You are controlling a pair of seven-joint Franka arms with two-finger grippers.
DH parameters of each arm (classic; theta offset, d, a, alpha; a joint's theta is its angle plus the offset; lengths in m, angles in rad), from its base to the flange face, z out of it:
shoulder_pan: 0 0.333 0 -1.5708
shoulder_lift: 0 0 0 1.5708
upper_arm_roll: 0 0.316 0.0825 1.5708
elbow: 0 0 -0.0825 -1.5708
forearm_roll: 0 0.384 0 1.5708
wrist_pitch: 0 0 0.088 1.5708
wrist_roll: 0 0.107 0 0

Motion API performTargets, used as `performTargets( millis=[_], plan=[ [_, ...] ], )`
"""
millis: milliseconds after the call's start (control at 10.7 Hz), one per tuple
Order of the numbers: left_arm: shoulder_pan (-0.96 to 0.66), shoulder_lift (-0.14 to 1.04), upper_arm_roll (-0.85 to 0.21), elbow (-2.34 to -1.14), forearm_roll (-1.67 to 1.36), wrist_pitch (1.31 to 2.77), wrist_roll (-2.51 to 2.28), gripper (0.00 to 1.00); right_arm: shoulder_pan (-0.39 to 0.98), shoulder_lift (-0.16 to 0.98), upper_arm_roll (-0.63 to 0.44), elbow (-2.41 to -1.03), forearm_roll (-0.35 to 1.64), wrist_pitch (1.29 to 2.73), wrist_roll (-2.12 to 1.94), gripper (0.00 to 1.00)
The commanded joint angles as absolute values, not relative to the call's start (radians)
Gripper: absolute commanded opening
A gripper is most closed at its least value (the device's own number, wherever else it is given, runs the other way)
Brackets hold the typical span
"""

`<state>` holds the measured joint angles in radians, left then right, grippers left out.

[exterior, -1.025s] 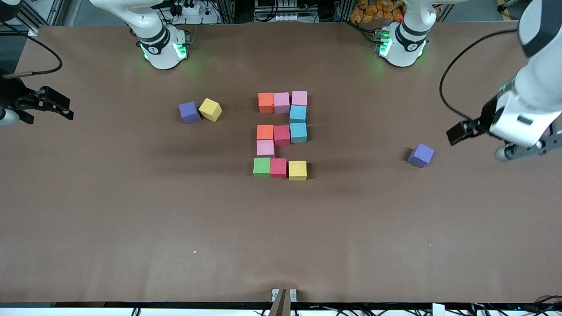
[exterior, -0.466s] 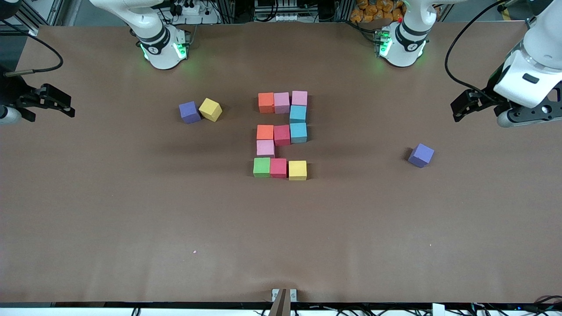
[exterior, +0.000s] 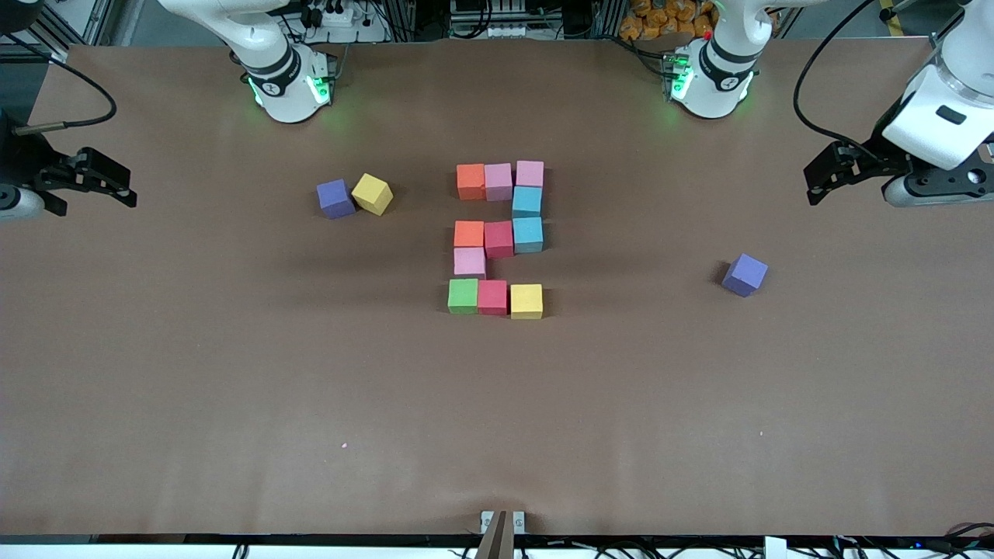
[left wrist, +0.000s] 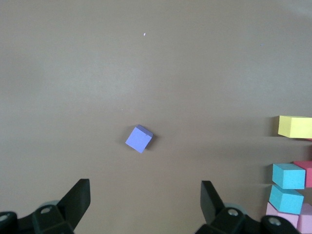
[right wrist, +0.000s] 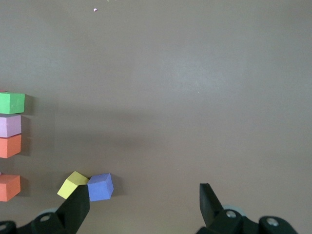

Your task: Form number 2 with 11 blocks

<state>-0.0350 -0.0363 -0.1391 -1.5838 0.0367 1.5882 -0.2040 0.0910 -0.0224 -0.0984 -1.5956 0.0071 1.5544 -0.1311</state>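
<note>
Brown table (exterior: 233, 388): you are looking at a plain paper-like top filling nearly the whole front frame.
Blocks (exterior: 498, 237): you are seeing eleven cubes sitting in the middle of the frame, touching or nearly touching, laid out as a figure 2.
Top row: orange block (exterior: 470, 181), pink block (exterior: 498, 181) and a second pink one are lying side by side.
Downstroke: two light blue blocks (exterior: 526, 202) are standing one below the other under that second pink one.
Middle row: orange, red block (exterior: 498, 238) and the lower blue are lining up; a pink one is sitting just under the orange.
Bottom row: green block (exterior: 463, 296), red and yellow block (exterior: 526, 301) are closing the figure.
Spare cubes: a purple cube (exterior: 335, 198) and a tilted yellow cube (exterior: 372, 193) are touching at centre-left; another purple cube (exterior: 745, 274) is lying alone at centre-right.
Left gripper (exterior: 825, 175): you are seeing it hovering at the upper right edge, fingers apart, holding nothing.
Right gripper (exterior: 105, 185): it is hanging at the left edge, fingers apart, empty.
</note>
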Motion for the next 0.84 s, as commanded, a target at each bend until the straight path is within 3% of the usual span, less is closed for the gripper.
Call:
performTargets(
  millis=[0,745],
  plan=[
    [-0.06,-0.057,-0.072,-1.595,-0.043,1.572,-0.163,1.0,0.072,-0.025,-0.083,-1.591,0.018,1.54,-0.141,1.0],
    [-0.092,-0.049,-0.038,-1.562,-0.003,1.522,-0.14,1.0,0.072,-0.029,-0.083,-1.591,0.014,1.511,-0.138,1.0]
  ],
)
